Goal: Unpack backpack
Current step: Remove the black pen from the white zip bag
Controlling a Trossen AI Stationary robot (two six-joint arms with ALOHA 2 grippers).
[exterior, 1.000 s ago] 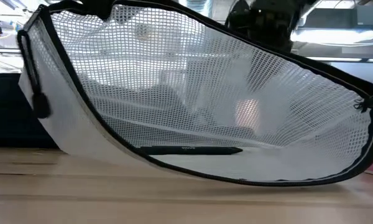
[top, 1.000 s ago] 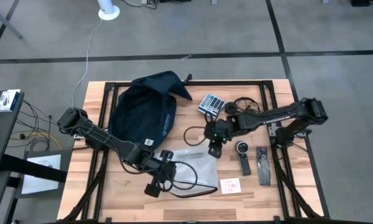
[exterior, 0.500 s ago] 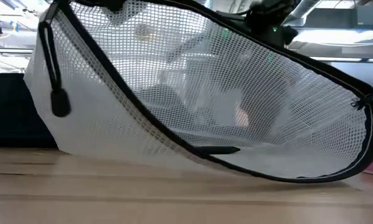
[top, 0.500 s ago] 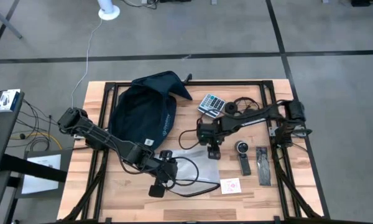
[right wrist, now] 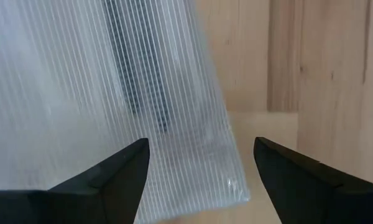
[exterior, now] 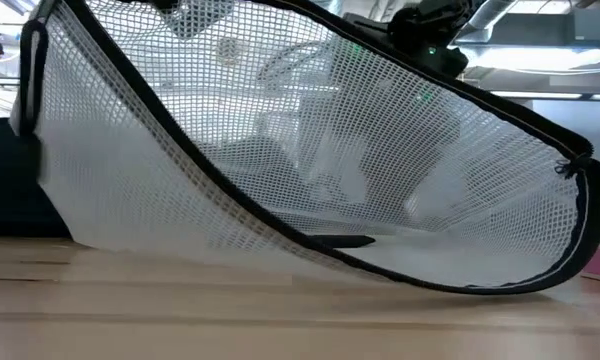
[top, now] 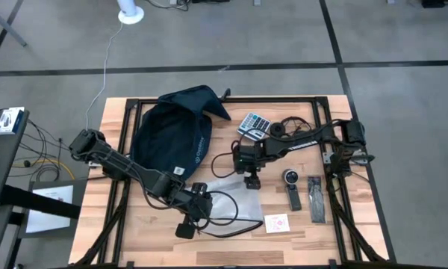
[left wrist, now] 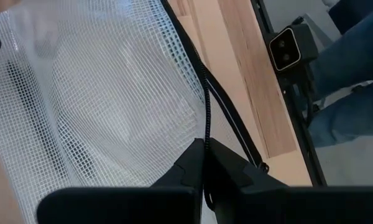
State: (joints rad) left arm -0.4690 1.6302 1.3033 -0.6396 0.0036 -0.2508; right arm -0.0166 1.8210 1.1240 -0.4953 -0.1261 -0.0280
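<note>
Since a moment ago my right gripper [top: 250, 181] has come down over the mesh pouch [top: 225, 200], fingers spread; left gripper [top: 185, 227] pinches its zipper edge. Soft, floppy backpack [top: 172, 138]: grab a fabric fold.

A robotics lab or test workshop, by the look of it; a black metal frame sits on a butcher-block wooden table [top: 149, 232] over a grey concrete floor [top: 403, 90] marked with dark taped lines; loose cables [top: 37, 153] run off the table's left edge to a side stand; a small camera unit [left wrist: 289, 50] is mounted at the table's edge; a person's jeans-clad legs [left wrist: 354, 93] stand just beyond.
</note>
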